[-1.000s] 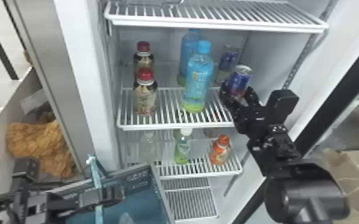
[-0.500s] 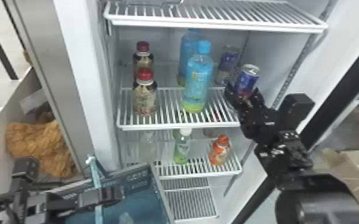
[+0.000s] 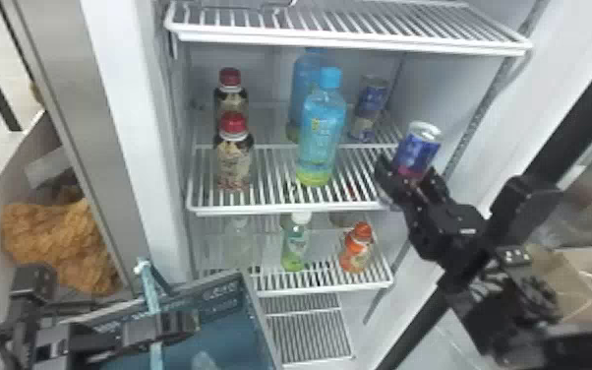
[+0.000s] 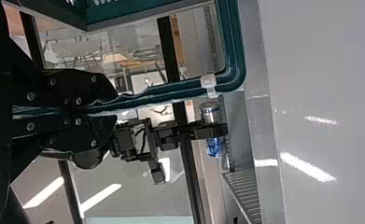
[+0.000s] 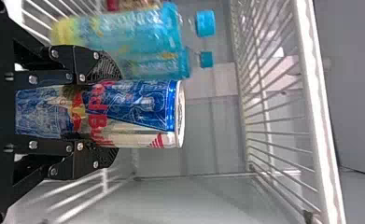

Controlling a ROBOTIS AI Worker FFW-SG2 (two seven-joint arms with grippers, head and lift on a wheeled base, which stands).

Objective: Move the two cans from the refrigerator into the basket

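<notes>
A blue-and-silver can with red lettering tilts in the right hand's grip, right of the front blue-capped bottle. Behind that bottle, rightward, stands the other can. Below and left of the bottle is the basket, its teal handle clamped in the left hand.

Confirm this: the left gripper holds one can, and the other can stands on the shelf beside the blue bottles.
Wrong side: the head view shows the right gripper holding that can. The other can does stand on the shelf beside the blue bottles.
</notes>
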